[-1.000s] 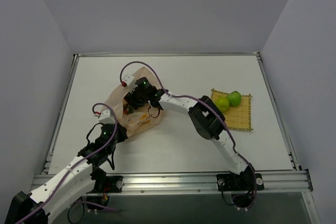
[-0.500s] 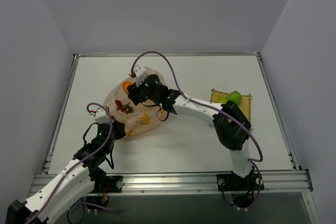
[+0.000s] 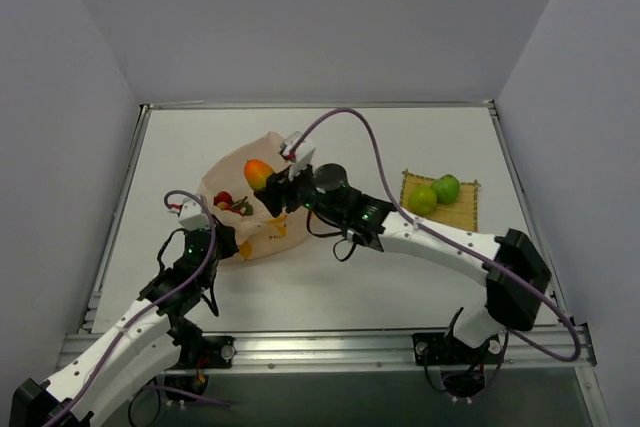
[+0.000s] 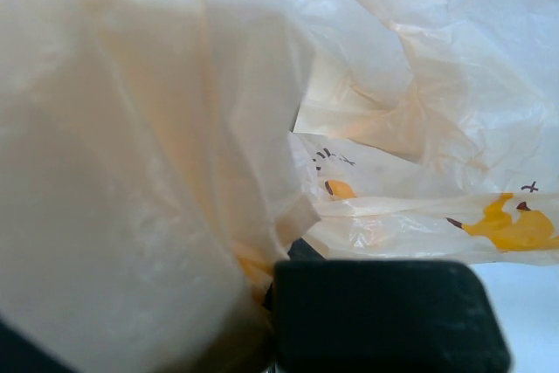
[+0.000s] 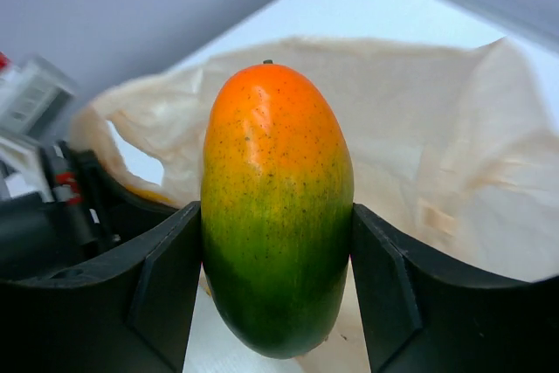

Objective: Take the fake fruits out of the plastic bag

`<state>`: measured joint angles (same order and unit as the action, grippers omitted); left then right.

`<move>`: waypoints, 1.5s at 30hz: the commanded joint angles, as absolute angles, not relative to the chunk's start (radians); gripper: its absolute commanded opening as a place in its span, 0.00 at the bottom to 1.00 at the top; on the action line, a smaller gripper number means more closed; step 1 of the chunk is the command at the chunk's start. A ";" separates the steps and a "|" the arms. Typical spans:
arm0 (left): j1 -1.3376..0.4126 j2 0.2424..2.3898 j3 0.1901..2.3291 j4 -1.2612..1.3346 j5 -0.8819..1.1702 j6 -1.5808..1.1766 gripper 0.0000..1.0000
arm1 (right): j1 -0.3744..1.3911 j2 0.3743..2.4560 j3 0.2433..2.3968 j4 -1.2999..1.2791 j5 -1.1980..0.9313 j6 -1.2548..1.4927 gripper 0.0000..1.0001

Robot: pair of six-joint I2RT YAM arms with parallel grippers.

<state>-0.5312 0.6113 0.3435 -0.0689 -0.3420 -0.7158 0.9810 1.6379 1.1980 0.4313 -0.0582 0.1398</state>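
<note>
The pale peach plastic bag (image 3: 262,237) lies at the table's left middle, its mouth open. My right gripper (image 3: 268,185) is shut on the green-and-orange oval fruit (image 3: 257,173), held above the bag; in the right wrist view the fruit (image 5: 275,207) stands upright between the black fingers (image 5: 162,294). The cluster of small red fruits (image 3: 228,202) shows in the bag's mouth. Two round light-green fruits (image 3: 434,193) sit on the yellow woven mat (image 3: 462,223). My left gripper (image 3: 222,244) is shut on the bag's near edge; the bag (image 4: 157,155) fills the left wrist view.
The yellow mat lies at the right middle of the white table (image 3: 340,282). Grey walls enclose the table at the back and both sides. A metal rail (image 3: 330,347) runs along the near edge.
My right gripper has lifted out of the bag with the green-and-orange fruit and drawn back toward the right. The left gripper keeps its hold on the bag.
</note>
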 commanded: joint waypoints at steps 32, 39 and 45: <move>-0.532 0.624 0.348 0.026 -0.275 -0.683 0.02 | 0.057 0.986 0.405 0.324 0.460 0.723 0.27; -0.532 0.612 0.345 0.021 -0.282 -0.683 0.02 | -0.181 1.146 0.472 0.405 0.160 0.571 0.32; -0.532 0.635 0.345 0.031 -0.284 -0.678 0.02 | -0.253 1.253 0.488 0.560 -0.057 0.526 0.33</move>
